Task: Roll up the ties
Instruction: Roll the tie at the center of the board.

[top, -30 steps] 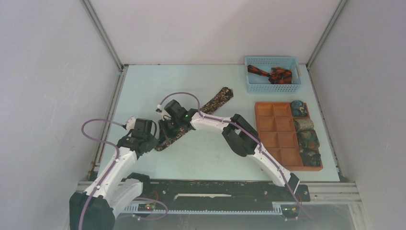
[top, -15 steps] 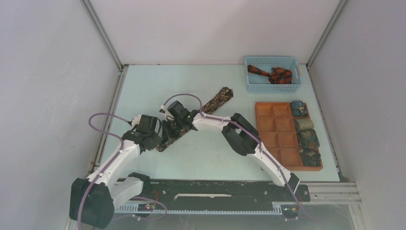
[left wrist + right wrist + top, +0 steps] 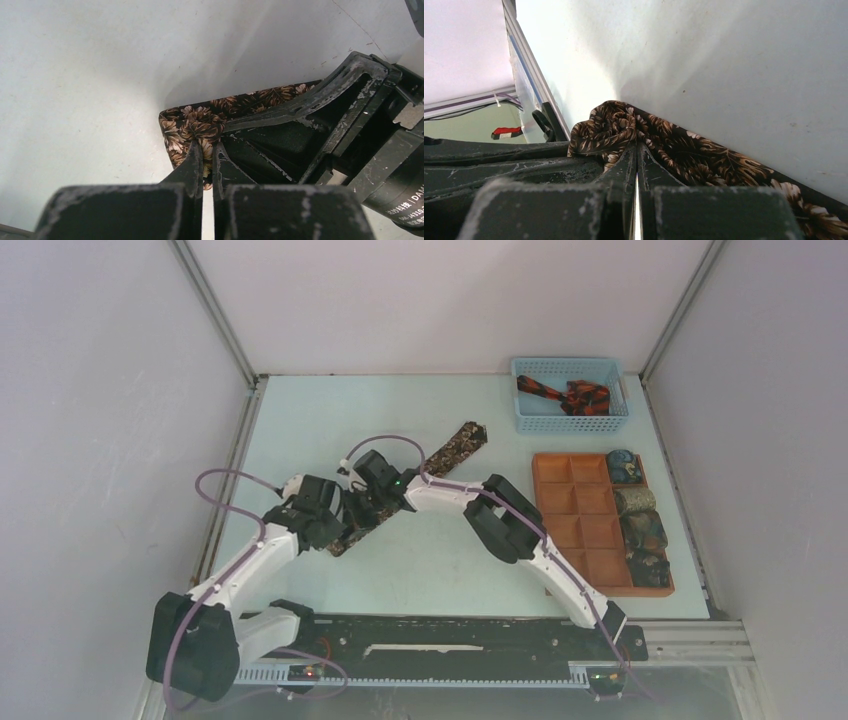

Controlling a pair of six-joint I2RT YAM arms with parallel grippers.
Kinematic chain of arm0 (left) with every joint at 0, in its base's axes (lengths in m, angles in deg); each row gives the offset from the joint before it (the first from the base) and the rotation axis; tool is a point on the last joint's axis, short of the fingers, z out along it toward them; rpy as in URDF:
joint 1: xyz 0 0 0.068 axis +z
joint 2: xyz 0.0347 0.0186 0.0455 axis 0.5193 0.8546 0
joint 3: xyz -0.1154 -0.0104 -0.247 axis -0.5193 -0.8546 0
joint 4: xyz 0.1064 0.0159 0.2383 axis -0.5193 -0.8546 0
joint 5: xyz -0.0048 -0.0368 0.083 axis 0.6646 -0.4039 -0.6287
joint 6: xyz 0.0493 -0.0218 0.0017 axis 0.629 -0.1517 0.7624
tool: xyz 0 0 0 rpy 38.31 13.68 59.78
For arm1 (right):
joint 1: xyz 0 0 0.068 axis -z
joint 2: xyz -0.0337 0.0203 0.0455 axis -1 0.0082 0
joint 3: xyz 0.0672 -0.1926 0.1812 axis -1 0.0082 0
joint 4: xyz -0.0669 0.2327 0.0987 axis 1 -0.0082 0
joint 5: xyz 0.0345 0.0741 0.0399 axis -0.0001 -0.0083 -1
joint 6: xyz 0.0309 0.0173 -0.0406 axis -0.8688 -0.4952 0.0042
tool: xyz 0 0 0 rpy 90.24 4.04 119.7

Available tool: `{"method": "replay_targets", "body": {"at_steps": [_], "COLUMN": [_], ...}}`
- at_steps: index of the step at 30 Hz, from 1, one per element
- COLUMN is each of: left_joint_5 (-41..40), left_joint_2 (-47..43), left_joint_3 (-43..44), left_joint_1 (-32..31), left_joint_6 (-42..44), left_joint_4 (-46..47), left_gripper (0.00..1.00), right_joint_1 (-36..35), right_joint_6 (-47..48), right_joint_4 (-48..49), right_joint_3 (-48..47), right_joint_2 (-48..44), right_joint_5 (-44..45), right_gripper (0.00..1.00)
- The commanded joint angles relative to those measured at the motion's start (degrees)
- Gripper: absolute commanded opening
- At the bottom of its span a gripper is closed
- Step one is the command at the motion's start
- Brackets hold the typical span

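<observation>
Both pincers meet on the near end of the dark brown necktie with tan floral print. Our left gripper is clamped on a small fold of it, and our right gripper is pinched onto the bunched cloth just beside. Beyond them the tie runs flat across the pale table. We judge it light, soft and prone to uncoil, so hold it at the started roll. Well to their right sit the orange-brown compartment tray and the blue plastic mesh basket.
</observation>
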Motion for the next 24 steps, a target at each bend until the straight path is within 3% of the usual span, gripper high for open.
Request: {"method": "replay_targets", "body": {"at_steps": [1, 8, 12, 14, 19, 20, 24], "left_joint_5": [-1.01, -0.53, -0.12, -0.06, 1.04, 1.15, 1.59], "left_joint_2": [0.87, 2.78, 3.83, 4.24, 4.98, 5.17, 5.53], "left_joint_3": [2.05, 1.90, 1.47, 1.32, 0.66, 0.60, 0.74], "left_joint_1": [-0.64, -0.64, -0.81, -0.80, -0.97, -1.02, -1.29], "left_joint_6": [-0.36, -0.18, -0.34, -0.44, -0.34, -0.27, -0.06], "left_joint_4": [1.62, 3.08, 4.47, 5.06, 7.43, 7.73, 8.60], "left_gripper": [0.00, 0.00, 0.00, 0.00, 0.02, 0.04, 0.15], "right_joint_1": [1.01, 2.72, 3.62, 4.13, 4.77, 4.84, 6.41], "right_joint_6": [1.52, 3.96, 5.31, 6.25, 9.93, 10.57, 7.89], "right_joint_4": [-0.83, -1.82, -2.18, -2.56, -3.28, -3.36, -0.14], "right_joint_3": [1.23, 6.16, 10.93, 13.41, 19.91, 21.13, 26.06], "right_joint_2": [-5.74, -10.66, -14.96, -16.98, -23.16, -24.14, -27.46], "right_joint_5": [1.22, 2.28, 4.40, 5.93, 13.35, 14.31, 15.86], "right_gripper": [0.00, 0.01, 0.15, 0.29, 0.94, 0.99, 1.00]}}
